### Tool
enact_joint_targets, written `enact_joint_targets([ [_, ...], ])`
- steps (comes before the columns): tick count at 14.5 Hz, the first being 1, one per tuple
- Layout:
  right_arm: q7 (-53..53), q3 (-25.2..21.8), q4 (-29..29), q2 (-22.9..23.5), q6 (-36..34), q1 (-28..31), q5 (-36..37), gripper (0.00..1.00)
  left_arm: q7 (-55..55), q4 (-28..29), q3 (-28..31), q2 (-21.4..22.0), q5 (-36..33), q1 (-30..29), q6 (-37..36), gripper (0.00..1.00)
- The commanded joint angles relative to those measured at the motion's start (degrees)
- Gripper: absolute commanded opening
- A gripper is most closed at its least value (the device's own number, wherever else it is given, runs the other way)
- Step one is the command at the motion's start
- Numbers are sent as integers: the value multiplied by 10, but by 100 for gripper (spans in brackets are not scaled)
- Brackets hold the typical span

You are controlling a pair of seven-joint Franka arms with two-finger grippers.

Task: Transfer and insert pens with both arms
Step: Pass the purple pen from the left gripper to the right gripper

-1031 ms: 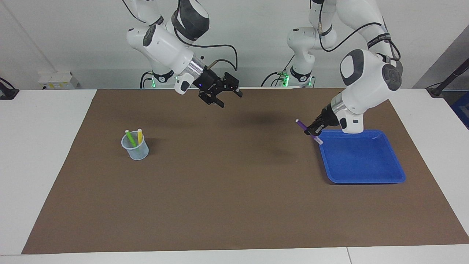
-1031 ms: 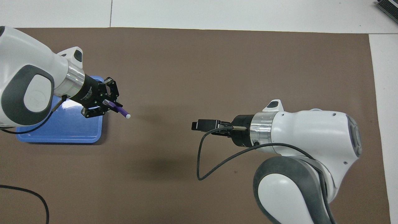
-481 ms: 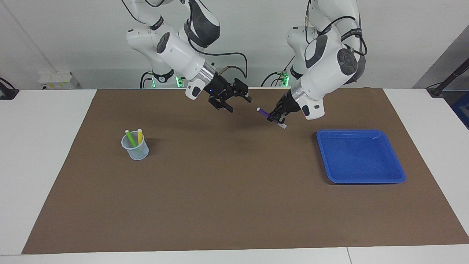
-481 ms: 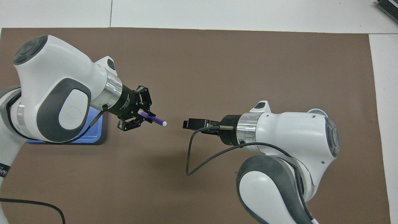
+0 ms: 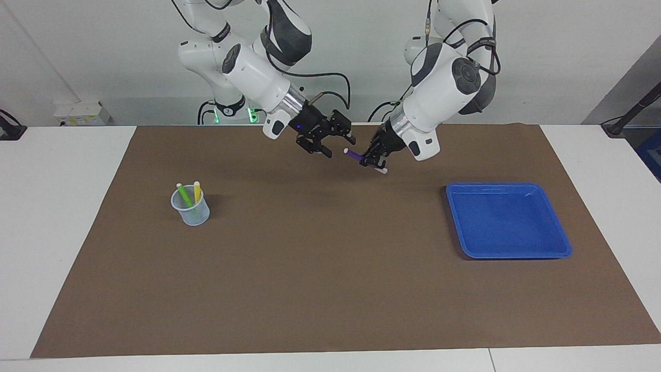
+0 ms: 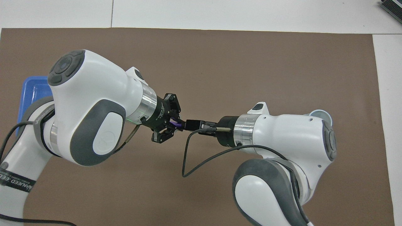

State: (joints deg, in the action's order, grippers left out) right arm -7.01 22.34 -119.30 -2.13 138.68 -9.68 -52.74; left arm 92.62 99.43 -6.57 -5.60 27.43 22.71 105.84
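Note:
My left gripper (image 5: 373,159) is shut on the purple pen (image 5: 356,154), held up over the mat's middle. The pen's free end points at my right gripper (image 5: 341,146), whose jaws stand apart with that end at their mouth. In the overhead view the right gripper (image 6: 190,124) covers the pen's tip, and only a short purple stretch of the pen (image 6: 178,125) shows by the left gripper (image 6: 174,124). The green pen (image 5: 184,196) and the yellow pen (image 5: 197,191) stand in a clear cup (image 5: 192,213) toward the right arm's end.
A blue tray (image 5: 516,254) lies on the brown mat toward the left arm's end, partly hidden under the left arm in the overhead view (image 6: 31,91). A black cable (image 6: 188,157) loops down from the right wrist.
The left arm has carried the purple pen from the tray's edge toward the middle of the mat. The right gripper has barely moved, and the pen's end has reached its fingers.

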Motion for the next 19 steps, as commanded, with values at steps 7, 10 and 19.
enact_joint_targets([
  [7, -2, 2, 8, 10, 12, -5, -13, 0, 2, 49, 10, 32, 10, 11, 27, 0],
  [10, -5, 2, 9, 10, 6, -4, -12, 0, 0, 51, 10, 33, 10, 11, 28, 0],
  [19, -5, -5, 20, 3, -84, 50, 105, 0, -20, 45, 22, 37, 3, -6, 29, 100],
])
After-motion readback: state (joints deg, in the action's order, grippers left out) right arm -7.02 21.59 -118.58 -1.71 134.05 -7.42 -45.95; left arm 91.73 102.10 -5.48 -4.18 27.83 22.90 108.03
